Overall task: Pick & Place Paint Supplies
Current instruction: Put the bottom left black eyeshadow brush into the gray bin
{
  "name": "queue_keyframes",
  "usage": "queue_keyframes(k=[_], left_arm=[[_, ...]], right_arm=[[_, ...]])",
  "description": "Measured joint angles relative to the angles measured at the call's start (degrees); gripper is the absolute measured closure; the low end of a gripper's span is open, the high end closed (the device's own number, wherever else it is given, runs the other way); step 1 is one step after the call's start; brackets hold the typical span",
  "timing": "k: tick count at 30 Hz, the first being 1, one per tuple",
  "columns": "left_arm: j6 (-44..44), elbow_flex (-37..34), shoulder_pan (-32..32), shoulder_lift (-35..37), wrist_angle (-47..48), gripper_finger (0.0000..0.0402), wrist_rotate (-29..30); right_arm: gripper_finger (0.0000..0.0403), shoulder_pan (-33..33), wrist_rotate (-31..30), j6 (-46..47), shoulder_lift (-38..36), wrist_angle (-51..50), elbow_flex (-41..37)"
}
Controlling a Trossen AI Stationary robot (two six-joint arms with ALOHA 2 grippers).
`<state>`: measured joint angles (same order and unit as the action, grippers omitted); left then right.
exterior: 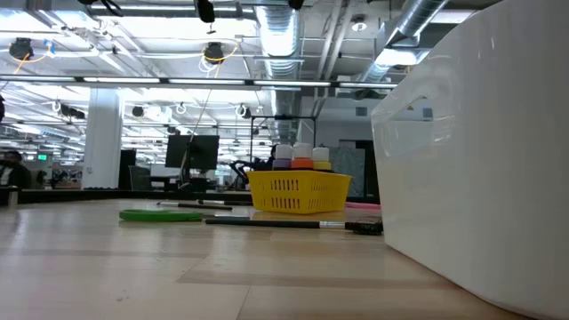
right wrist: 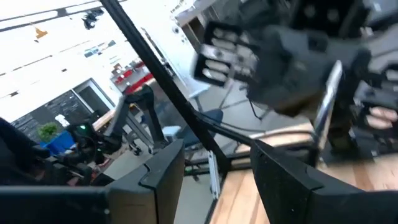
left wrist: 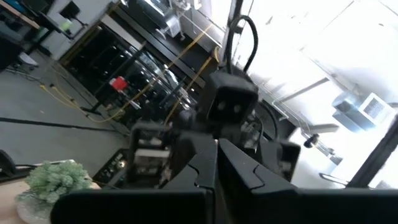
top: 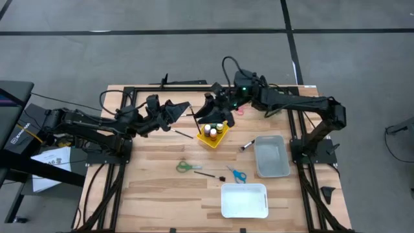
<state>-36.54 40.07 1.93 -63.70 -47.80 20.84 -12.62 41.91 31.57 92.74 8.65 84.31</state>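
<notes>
A yellow basket (top: pixel 213 136) (exterior: pixel 298 194) stands mid-table with several paint bottles (top: pixel 214 130) (exterior: pixel 302 158) upright in it. My left gripper (top: pixel 186 109) (left wrist: pixel 216 149) hovers left of the basket, raised and shut, with a thin dark brush (top: pixel 193 121) at its fingertips. My right gripper (top: pixel 208 111) (right wrist: pixel 214 158) hangs open over the basket's far side, facing the left one, with nothing between its fingers. Loose brushes lie flat on the table at the basket's left (top: pixel 184 134), near the grey bin (top: pixel 248 145) and farther forward (top: pixel 209 175) (exterior: pixel 267 222). My left gripper is shut on one end of the brush (top: pixel 190 110); the fingers hide the place of contact in the left wrist view. The brush sticks out from the fingertips toward the table's near edge and is lifted clear of the table, its free end (top: pixel 196 133) beside the basket.
Green scissors (top: pixel 187 167) (exterior: pixel 160 214) and blue scissors (top: pixel 236 175) lie near the front. A grey bin (top: pixel 272 156) sits right of the basket, a white bin (top: pixel 244 200) (exterior: pixel 480 151) at the near edge. A green plant (left wrist: pixel 53 180) shows in the left wrist view.
</notes>
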Motion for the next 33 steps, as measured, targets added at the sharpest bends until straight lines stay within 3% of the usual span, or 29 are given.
queue_keyframes(k=[12, 20, 28, 33], left_arm=[[-0.4, 0.0, 0.3, 0.0, -2.3, 0.0401, -6.1], [0.6, 0.0, 0.3, 0.0, -2.3, 0.0401, -2.7], [0.6, 0.0, -0.2, 0.0, -2.4, 0.0401, -2.1], [0.5, 0.0, -0.2, 0.0, -2.8, 0.0401, -2.1]], right_arm=[[0.0223, -2.2, -3.0, -5.0, -1.6, -7.5, -0.3], [0.0223, -0.9, -3.4, -5.2, -1.5, -6.5, -1.1], [0.0223, 0.7, -10.1, -8.2, -1.5, -6.6, -1.1], [0.0223, 0.2, -10.4, -8.2, -1.5, -6.5, -1.1]])
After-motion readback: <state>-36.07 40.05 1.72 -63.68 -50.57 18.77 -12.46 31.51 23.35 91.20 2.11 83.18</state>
